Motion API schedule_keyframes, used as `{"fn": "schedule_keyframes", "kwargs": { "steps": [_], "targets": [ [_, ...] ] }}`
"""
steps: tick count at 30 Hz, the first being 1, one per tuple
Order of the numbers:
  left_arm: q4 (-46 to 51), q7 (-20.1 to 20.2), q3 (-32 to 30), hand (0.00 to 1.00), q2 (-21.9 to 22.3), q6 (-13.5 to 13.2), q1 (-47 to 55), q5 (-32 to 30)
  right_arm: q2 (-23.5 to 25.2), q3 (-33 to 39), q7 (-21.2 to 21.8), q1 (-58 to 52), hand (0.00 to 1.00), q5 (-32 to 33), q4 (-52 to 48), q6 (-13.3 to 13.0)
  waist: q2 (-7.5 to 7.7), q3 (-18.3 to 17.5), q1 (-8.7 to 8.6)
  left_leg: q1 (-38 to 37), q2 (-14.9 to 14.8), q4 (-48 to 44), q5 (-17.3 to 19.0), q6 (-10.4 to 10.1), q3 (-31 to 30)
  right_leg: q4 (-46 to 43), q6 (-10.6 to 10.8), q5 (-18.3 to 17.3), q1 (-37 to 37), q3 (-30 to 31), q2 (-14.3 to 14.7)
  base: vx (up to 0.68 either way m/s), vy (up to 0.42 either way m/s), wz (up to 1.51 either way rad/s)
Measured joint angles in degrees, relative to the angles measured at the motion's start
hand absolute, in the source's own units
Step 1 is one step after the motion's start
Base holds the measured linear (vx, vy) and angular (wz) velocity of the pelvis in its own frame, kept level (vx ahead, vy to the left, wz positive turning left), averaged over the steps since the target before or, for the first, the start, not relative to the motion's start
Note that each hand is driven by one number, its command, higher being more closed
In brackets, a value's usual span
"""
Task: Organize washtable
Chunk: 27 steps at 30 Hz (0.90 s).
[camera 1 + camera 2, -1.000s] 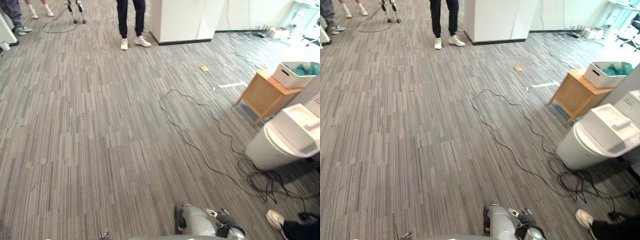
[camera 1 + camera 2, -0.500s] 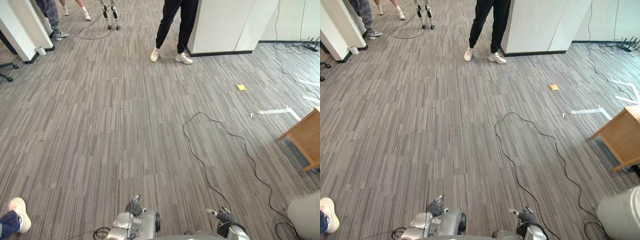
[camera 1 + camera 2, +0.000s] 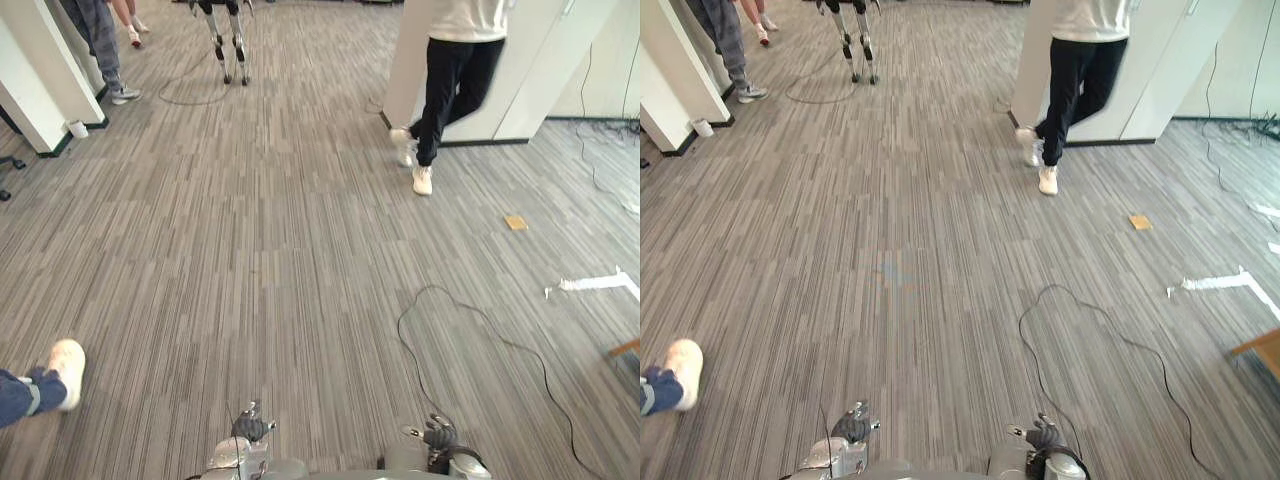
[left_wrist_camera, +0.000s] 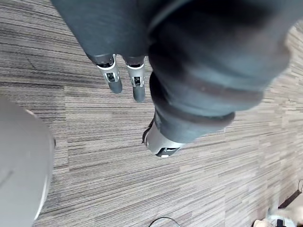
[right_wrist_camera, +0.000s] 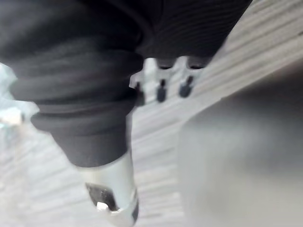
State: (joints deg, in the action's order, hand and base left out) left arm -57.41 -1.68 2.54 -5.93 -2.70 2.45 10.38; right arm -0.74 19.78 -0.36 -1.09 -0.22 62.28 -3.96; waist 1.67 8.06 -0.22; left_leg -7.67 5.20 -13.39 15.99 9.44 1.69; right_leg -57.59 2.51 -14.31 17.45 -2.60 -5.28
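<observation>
Left hand (image 4: 160, 141) hangs low, fingers straight and slack, holding nothing. Right hand (image 5: 113, 187) is just to its right, also released and empty, though its wrist view is blurred. Under and ahead of both hands is the grey striped carpet floor (image 3: 250, 250). Well to the left of the left hand is a person's white shoe (image 3: 65, 365) with a blue cuff. Ahead and right of the right hand: white tape strip (image 3: 597, 283), then small yellow square (image 3: 516, 222). Farther ahead, a person (image 3: 450, 90) in dark trousers stands by a white wall block (image 3: 545, 60). Far right of the right hand is a wooden table corner (image 3: 628, 349).
</observation>
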Motion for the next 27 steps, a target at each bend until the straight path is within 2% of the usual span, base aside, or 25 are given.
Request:
{"fn": "schedule_keyframes", "kwargs": {
  "steps": [1,2,3,5,6,7,8,9,10,11,12,13,14,15,16,17,19,20,21,22,23,24,25,26,27],
  "targets": [
    [-1.61,0.04,-1.23,0.00,0.05,0.03,-0.65,-0.08,-0.20,1.63,-0.18,-0.09,0.00,0.27,-0.48,-0.02,0.07,0.09,-1.15,-2.02,0.00,0.70,0.91,0.50,-1.73,6.57,-0.18,-0.12,2.43,-1.05,1.16,0.56,0.009,1.04],
    [-3.23,0.14,-3.62,0.00,0.85,0.14,-1.41,-0.55,-0.60,3.68,-0.73,-0.96,0.00,0.22,-0.60,0.06,-0.04,0.38,-2.28,-4.68,-0.08,1.98,2.32,0.75,-4.54,17.82,0.65,1.40,4.48,-2.68,1.92,0.60,-0.017,1.22],
    [-3.99,0.15,-6.04,0.00,1.69,0.20,-1.46,-1.17,-0.18,5.42,-0.93,-2.11,0.00,0.22,-0.54,0.30,0.08,0.45,-2.49,-8.06,-0.06,4.26,3.46,0.70,-6.72,32.63,1.86,7.11,5.27,-4.71,2.23,0.62,-0.030,1.03],
    [-5.09,0.20,-9.05,0.00,2.38,0.37,-1.07,-2.58,0.51,7.61,-0.98,-4.45,0.00,0.67,0.35,1.17,0.75,0.54,-3.01,-13.70,-0.10,8.93,4.44,-0.36,-9.47,45.56,3.18,12.53,7.60,-7.55,2.30,0.73,-0.096,0.68],
    [-6.08,0.19,-10.31,0.00,2.37,0.45,-0.81,-2.94,0.58,8.44,-0.89,-4.89,0.00,1.13,0.47,1.61,0.75,0.52,-3.45,-15.31,-0.09,9.48,4.58,-0.45,-10.22,45.55,1.74,12.90,8.54,-7.99,2.45,0.79,-0.127,0.73],
    [-7.27,0.17,-12.94,0.00,2.62,0.84,-0.55,-3.92,1.27,9.28,-0.93,-5.50,0.00,2.07,0.42,2.36,0.75,0.23,-5.20,-16.08,-0.67,6.27,4.52,-0.58,-11.37,42.35,-4.26,19.66,8.89,-6.52,3.18,1.01,-0.152,0.49],
    [-7.55,0.22,-16.19,0.00,3.71,1.06,-0.17,-4.82,0.94,10.47,-0.67,-6.23,0.00,2.42,-0.66,2.30,-1.52,-0.07,-5.34,-14.62,-1.99,0.13,3.68,-2.67,-11.25,39.75,-6.51,21.68,8.56,-7.77,3.92,0.86,-0.118,0.27],
    [-7.92,0.25,-18.17,0.00,4.33,1.15,0.12,-5.53,0.84,11.25,-0.68,-6.27,0.00,2.42,-1.05,2.21,-2.42,-0.09,-5.28,-13.55,-2.36,-3.84,2.40,-5.02,-10.71,38.46,-6.50,21.88,8.11,-8.59,4.28,1.04,-0.132,-0.31],
    [-8.46,0.15,-22.82,0.00,5.90,1.45,0.50,-6.71,0.01,11.88,-0.71,-5.98,0.00,2.42,-1.49,2.17,-4.62,-0.03,-4.95,-10.12,-3.26,-14.23,-2.85,-13.02,-8.87,36.83,-7.06,18.62,6.21,-8.30,6.40,0.87,-0.071,-0.65],
    [-8.04,-0.08,-27.04,0.00,6.89,1.99,1.37,-6.73,-0.34,11.10,-0.75,-5.95,0.00,2.33,-2.84,2.25,-5.68,0.08,-4.75,-5.67,-3.20,-25.26,-15.38,-20.75,-7.41,37.14,-7.26,15.59,2.70,-6.68,8.45,0.86,-0.049,-0.76],
    [-7.97,-0.09,-28.18,0.00,6.82,2.22,1.62,-6.76,-0.33,10.63,-0.77,-5.74,0.00,2.26,-3.49,2.27,-5.71,0.21,-4.17,-3.00,-3.76,-31.60,-18.49,-22.03,-5.92,37.77,-7.63,14.16,0.48,-5.59,9.27,0.85,-0.002,-0.64],
    [-7.90,-0.09,-28.91,0.00,6.36,2.38,1.58,-6.98,-0.25,10.62,-0.83,-5.38,0.00,2.17,-3.60,2.18,-5.77,0.54,-3.95,0.09,-5.19,-39.36,-17.65,-21.60,-3.84,38.64,-7.87,12.91,-2.73,-4.50,10.23,0.80,0.022,-0.62],
    [-7.24,0.01,-30.43,0.00,5.15,2.31,1.67,-7.72,-0.28,9.31,-0.94,-4.86,0.00,1.73,-2.67,2.13,-4.52,1.75,-2.83,5.48,-8.86,-51.26,-12.83,-19.20,1.80,42.45,-8.44,11.24,-12.71,-1.64,11.41,0.77,0.031,-0.58],
    [-6.69,0.02,-30.38,0.00,4.61,2.35,2.02,-7.82,-0.23,8.12,-0.94,-5.00,0.00,1.73,-2.53,2.13,-3.63,1.72,-2.17,7.34,-9.82,-52.86,-10.79,-16.77,3.83,43.98,-8.50,10.82,-15.79,-0.21,11.27,0.71,0.052,-0.77],
    [-4.96,-0.05,-30.41,0.00,4.23,2.30,3.55,-7.83,-0.14,5.74,-0.95,-4.72,0.00,1.77,-1.92,2.10,-2.76,1.71,-1.29,11.96,-11.84,-53.06,-6.81,-12.35,6.69,47.12,-8.67,10.37,-20.11,2.33,10.71,0.67,0.104,-0.79],
    [-3.84,-0.19,-30.62,0.00,3.90,2.31,4.87,-7.54,0.04,3.48,-0.85,-3.64,0.00,1.79,-1.76,2.00,-1.24,1.04,-0.52,18.19,-12.97,-50.93,-3.57,-10.15,6.98,49.53,-7.08,7.64,-23.37,4.17,9.16,0.66,0.137,-0.75],
    [-3.69,-0.96,-30.92,0.00,4.28,2.25,5.86,-6.32,-0.34,3.28,-0.69,-2.09,0.00,1.80,-0.88,1.96,-0.89,1.21,-0.04,24.76,-14.36,-44.71,-0.66,-10.08,4.21,49.75,-4.83,5.44,-26.24,5.33,7.75,0.63,0.249,-0.42],
    [-3.84,-1.30,-30.64,0.00,4.60,2.38,6.62,-4.72,-0.58,2.27,-0.78,-1.68,0.00,1.86,-0.04,1.98,-0.68,1.29,1.01,28.88,-14.08,-36.32,-0.58,-10.34,1.12,49.18,-3.18,2.68,-27.76,6.16,5.64,0.73,0.398,-0.33],
    [-3.78,-1.67,-29.99,0.00,4.56,2.17,7.64,-3.01,-0.74,0.62,-0.76,-1.37,0.00,1.86,0.64,1.94,-0.25,1.25,1.77,30.86,-13.50,-25.31,-1.56,-11.64,-2.63,49.18,-1.34,0.13,-29.21,6.30,3.16,0.63,0.379,-0.24],
    [-3.83,-1.97,-29.59,0.00,4.59,2.11,8.04,-2.06,-0.75,-0.27,-0.76,-1.30,0.00,1.86,0.71,1.84,-0.18,1.24,2.00,31.44,-13.10,-19.10,-2.46,-12.65,-5.19,49.27,-0.25,-1.13,-30.06,6.29,1.95,0.66,0.439,-0.15],
    [-3.85,-2.33,-29.26,0.00,4.67,2.11,8.94,-1.19,-0.71,-1.22,-0.76,-1.16,0.00,1.89,1.18,1.82,-0.24,1.20,2.58,31.93,-13.09,-10.69,-4.30,-14.81,-8.82,49.54,1.18,-3.09,-31.62,6.40,0.19,0.70,0.486,-0.05],
    [-3.95,-2.56,-29.25,0.00,4.46,2.07,10.29,-0.72,-0.58,-2.57,-0.88,-0.55,0.00,1.81,2.57,1.87,0.36,0.63,2.92,32.41,-11.83,-11.88,-12.59,-17.63,-6.70,49.66,1.67,-5.03,-33.78,6.48,-2.36,0.88,0.612,-0.08],
    [-3.92,-3.14,-29.16,0.00,4.40,1.65,10.86,-0.65,0.80,-3.34,-0.79,0.45,0.00,1.67,4.53,1.91,1.01,-0.26,3.60,34.48,-9.75,-15.95,-12.39,-15.62,-5.83,47.39,0.18,-4.14,-32.73,7.52,-4.06,0.74,0.509,-0.06],
    [-3.84,-3.50,-29.16,0.00,4.35,1.46,10.87,-0.67,0.83,-4.33,-0.58,1.00,0.00,1.04,4.77,1.97,2.20,-1.11,3.77,35.32,-8.98,-17.70,-10.84,-14.44,-5.52,45.17,-1.05,-3.16,-31.16,8.19,-4.73,0.87,0.597,-0.18],
    [-4.29,-3.56,-29.20,0.00,3.86,1.17,10.94,-0.72,1.18,-5.03,-0.53,2.22,0.00,-0.10,5.50,1.81,3.47,-1.55,4.15,35.02,-6.89,-20.91,-7.73,-11.18,-3.76,37.64,0.38,0.24,-28.21,10.21,-6.74,0.56,0.386,-0.17]
  ]
}}
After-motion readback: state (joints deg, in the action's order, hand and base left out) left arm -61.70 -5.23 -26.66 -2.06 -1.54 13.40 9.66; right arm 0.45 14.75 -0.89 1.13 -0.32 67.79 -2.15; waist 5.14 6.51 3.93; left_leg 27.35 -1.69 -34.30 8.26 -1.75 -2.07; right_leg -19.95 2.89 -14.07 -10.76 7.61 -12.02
